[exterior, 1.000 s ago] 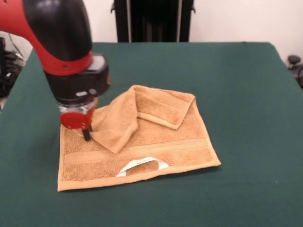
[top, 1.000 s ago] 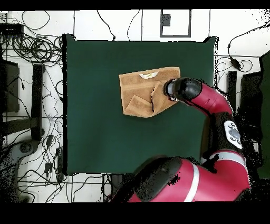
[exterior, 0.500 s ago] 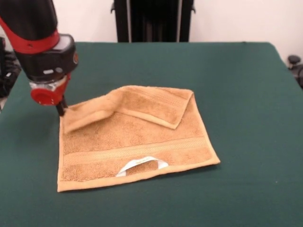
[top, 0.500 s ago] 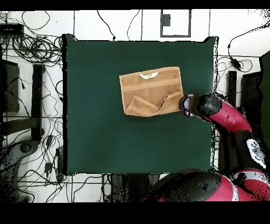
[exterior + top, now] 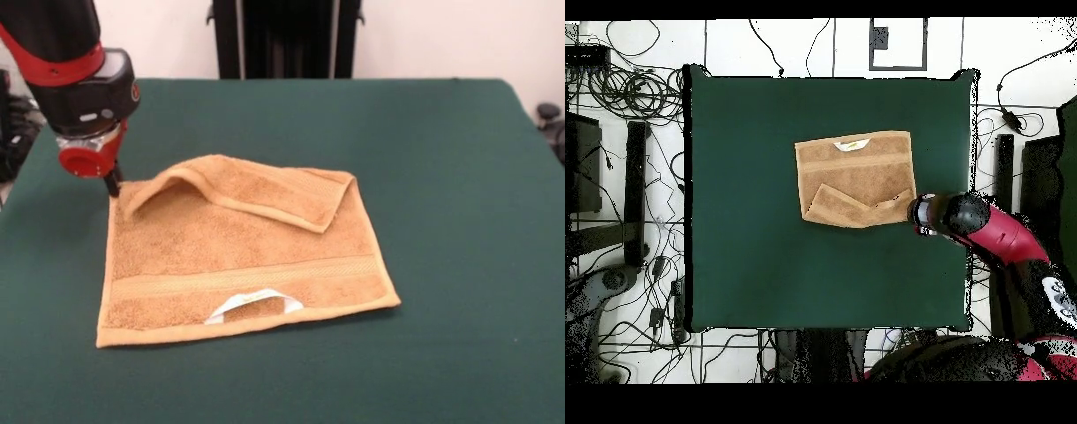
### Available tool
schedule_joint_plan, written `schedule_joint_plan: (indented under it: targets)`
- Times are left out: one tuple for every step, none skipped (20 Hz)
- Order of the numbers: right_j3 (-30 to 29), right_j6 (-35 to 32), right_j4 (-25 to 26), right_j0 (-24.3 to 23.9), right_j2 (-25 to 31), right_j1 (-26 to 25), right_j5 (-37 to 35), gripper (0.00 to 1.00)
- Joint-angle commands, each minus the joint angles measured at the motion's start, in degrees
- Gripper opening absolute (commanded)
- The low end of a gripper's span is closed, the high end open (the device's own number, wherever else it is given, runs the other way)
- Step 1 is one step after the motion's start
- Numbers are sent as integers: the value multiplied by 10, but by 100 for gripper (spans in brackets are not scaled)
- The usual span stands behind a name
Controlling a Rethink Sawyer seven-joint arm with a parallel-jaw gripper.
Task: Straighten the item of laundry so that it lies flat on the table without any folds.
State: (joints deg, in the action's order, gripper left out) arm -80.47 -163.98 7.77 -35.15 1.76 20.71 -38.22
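Note:
The item of laundry [image 5: 247, 256] is an orange-tan towel lying left of centre on the green table [image 5: 441, 177]. Its far edge is folded toward the front in a long flap [image 5: 256, 190] that humps up at its left end. A white label loop [image 5: 252, 303] sticks up at the near hem. My gripper [image 5: 113, 184] hangs at the towel's far left corner, its dark tip right at the cloth's edge. From above, the gripper [image 5: 917, 213] sits at the right end of the towel [image 5: 855, 165], beside the folded strip. It grips the cloth.
A black stand [image 5: 282, 40] rises behind the table's far edge. In the overhead view, cables [image 5: 635, 95] lie on the floor around the table [image 5: 745, 250]. My red arm [image 5: 1005, 235] reaches in over the table's right edge.
The gripper pulled the folded flap outward to the towel's corner. The flap went from a steep triangle to a long low fold, and the whole towel slid slightly toward the gripper's side.

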Motion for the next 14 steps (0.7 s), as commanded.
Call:
schedule_joint_plan:
  targets:
    - [-77,148,62,10,81,0,25,0]
    - [-83,147,68,8,83,2,33,0]
    - [-87,147,74,5,85,3,39,0]
    - [-91,146,80,3,87,5,44,0]
    - [-94,146,86,1,88,6,46,0]
    - [-96,147,92,-1,89,7,48,0]
    - [-99,146,96,-3,91,9,47,0]
    - [-101,145,102,-5,92,11,46,0]
    - [-103,142,105,-5,91,13,43,0]
    - [-106,140,109,-5,90,16,41,0]
    - [-108,137,114,-3,88,20,38,0]
    - [-112,135,119,-2,88,23,38,0]
    - [-117,134,122,-3,87,27,37,0]
    - [-124,135,127,-6,87,31,40,0]
